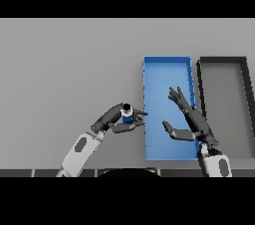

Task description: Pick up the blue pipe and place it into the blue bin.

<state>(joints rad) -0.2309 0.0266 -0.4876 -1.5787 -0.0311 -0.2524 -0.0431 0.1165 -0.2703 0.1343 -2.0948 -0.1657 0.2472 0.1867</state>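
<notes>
On the grey table (60,69), left hand (117,118) fingers clasp blue pipe (127,115).

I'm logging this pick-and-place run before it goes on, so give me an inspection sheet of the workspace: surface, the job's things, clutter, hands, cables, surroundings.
Surface: grey table, flat, bare apart from the items below.
Job's things: blue pipe, short, with a dark top, held just left of the blue bin; nothing seen lying inside the bin.
Clutter: dark grey bin beside the blue bin, on its right.
Hands: left hand curled round the pipe; right hand open, fingers spread, over the blue bin.
Cables: nothing seen.
Surroundings: dark floor with pale lines beyond the table's near edge.
</notes>
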